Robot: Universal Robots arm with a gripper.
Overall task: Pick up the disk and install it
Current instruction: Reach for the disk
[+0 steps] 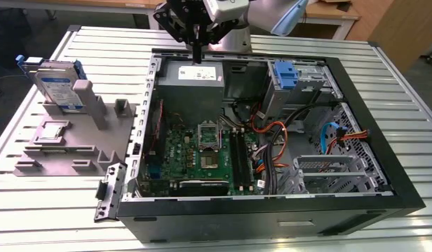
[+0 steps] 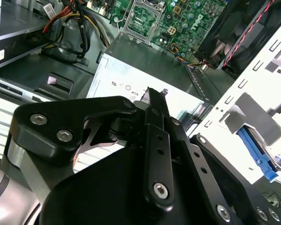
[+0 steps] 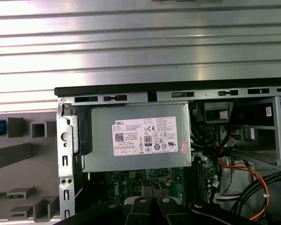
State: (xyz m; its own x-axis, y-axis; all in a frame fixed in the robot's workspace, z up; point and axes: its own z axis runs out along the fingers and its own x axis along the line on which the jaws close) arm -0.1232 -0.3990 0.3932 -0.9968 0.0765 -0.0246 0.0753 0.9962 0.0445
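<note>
Jaws stand closed together with nothing between them, as both the exterior view and the second wrist view show. The black two-finger gripper hangs tip-down at twelve o'clock of the open black desktop computer case, just above the grey metal power supply box with its white label; whether tip and box touch cannot be determined. The silver-grey rectangular disk, with white-and-blue label and blue plastic carrier frame, stands upright in a grey plastic fixture at ten o'clock of the case, well apart from the gripper. A small square silver chip lies on the same fixture at six o'clock of the disk. Inside the case, a green motherboard sits at six o'clock of the power supply box, and a bare blue plastic bracket at three o'clock of it. Case and fixture rest on a ribbed aluminium table.
</note>
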